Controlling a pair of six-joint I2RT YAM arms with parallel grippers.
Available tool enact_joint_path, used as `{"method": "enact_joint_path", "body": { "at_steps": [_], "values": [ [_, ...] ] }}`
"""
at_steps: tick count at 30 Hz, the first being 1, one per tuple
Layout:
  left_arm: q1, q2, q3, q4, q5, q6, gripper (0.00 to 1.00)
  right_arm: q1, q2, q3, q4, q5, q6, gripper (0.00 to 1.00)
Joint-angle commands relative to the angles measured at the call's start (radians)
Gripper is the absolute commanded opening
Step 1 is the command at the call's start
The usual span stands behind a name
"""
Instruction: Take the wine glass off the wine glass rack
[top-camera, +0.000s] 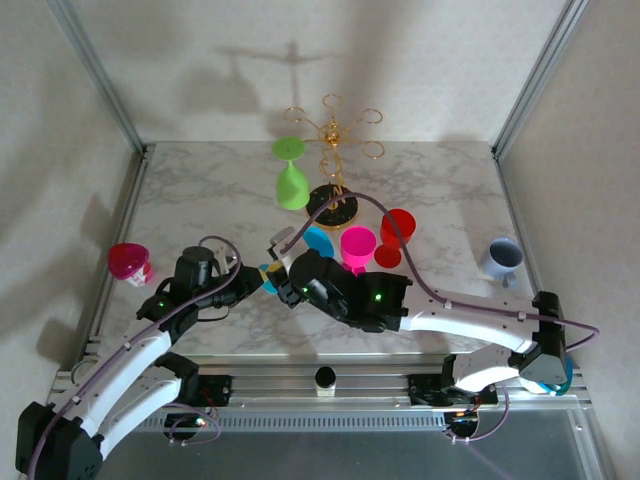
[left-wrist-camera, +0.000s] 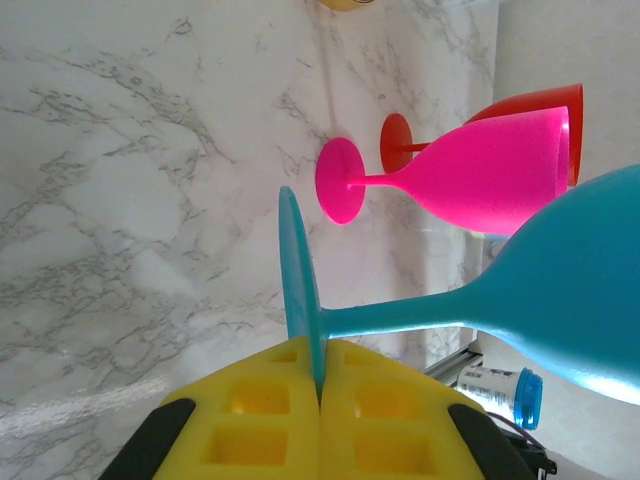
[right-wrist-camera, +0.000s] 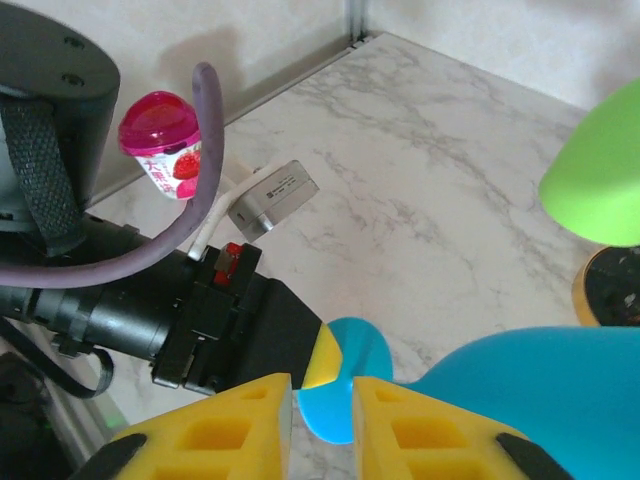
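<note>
Left gripper (left-wrist-camera: 320, 365): closest thing to my wrist cam. Yellow fingers (left-wrist-camera: 250, 420) were pressed together on the rim of the blue wine glass (left-wrist-camera: 560, 290) foot, so a firm pinch on that thin disc.
Far left: yogurt cup (top-camera: 130, 262) with a pink lid sat at the edge of the marble table (top-camera: 200, 200), well apart from the glasses.
Blue wine glass: held near the middle of the table, just in front of the rack base, bowl right beside the pink glass (top-camera: 357, 245).
Right gripper (right-wrist-camera: 322, 395): hovered over the same blue foot, fingers a narrow gap apart with the foot showing in that gap. Honestly couldn't tell if it was gripping anything.
Green wine glass (top-camera: 292, 185): looked hung upside down on the left side of the wine glass rack (top-camera: 335, 130), foot up in the wire, bowl down.
Rack: gold looped arms on a centre post, round black base, at the back middle of the table.
Right of the rack base: pink glass, then red glass (top-camera: 397, 230) just beside it, both upright.
Far right: pale blue mug (top-camera: 503, 257), off on its own.
</note>
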Motion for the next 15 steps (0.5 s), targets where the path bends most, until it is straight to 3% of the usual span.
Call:
{"method": "enact_joint_path", "body": {
  "at_steps": [1,11,15],
  "values": [
    [0.010,-0.016,-0.027,0.098,0.001,-0.032,0.00,-0.044,-0.039,0.049,-0.087,-0.091,0.081,0.24],
    [0.011,-0.019,-0.091,0.244,0.006,-0.089,0.00,-0.200,-0.124,0.046,-0.149,-0.254,0.170,0.28],
    [0.012,-0.008,-0.108,0.296,0.010,-0.102,0.00,-0.258,-0.120,0.078,-0.202,-0.319,0.183,0.36]
  ]
}}
